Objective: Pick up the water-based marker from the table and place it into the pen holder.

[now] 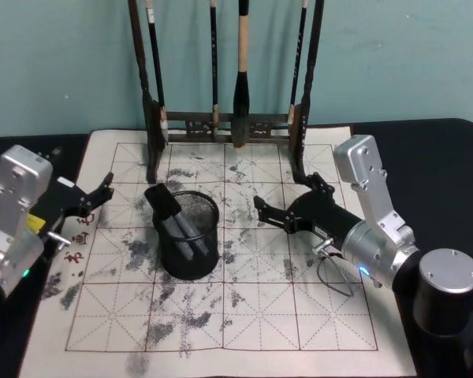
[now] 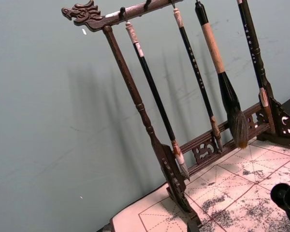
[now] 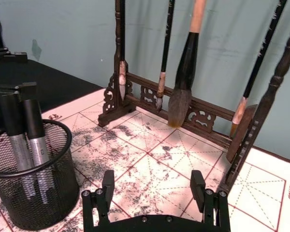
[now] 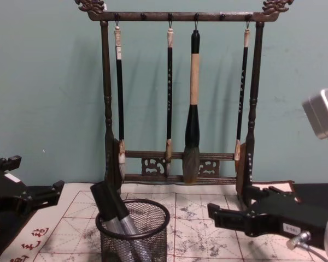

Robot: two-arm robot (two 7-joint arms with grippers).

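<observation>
My right pincer (image 1: 262, 213) hangs open and empty over the ink-stained white grid-lined practice mat (image 1: 244, 307), just right of the round black wire-mesh pen holder (image 1: 188, 236) and apart from it. In my right wrist view its two black fingers (image 3: 107, 186) stand spread with bare mat between them.

My left pincer (image 1: 102, 191) sits at the mat's left edge, left of the pen holder and clear of it; its black fingers are parted and hold nothing.

Two grey-barrelled water-based markers with black caps (image 1: 173, 216) stand inside the pen holder, leaning toward the left, caps up and poking above the solid rim. From the right wrist camera they show side by side through the mesh (image 3: 29, 145). In the chest view the same pair (image 4: 113, 210) tilts left out of the cup (image 4: 134, 234).

The pen holder rests on the mat, near the middle-left of the black bench (image 1: 433, 150). Beyond it, at the far edge of the mat, stands the tall dark wooden rack (image 4: 177, 93) with four brushes hanging from its top bar, against the teal wall (image 4: 44, 98).
</observation>
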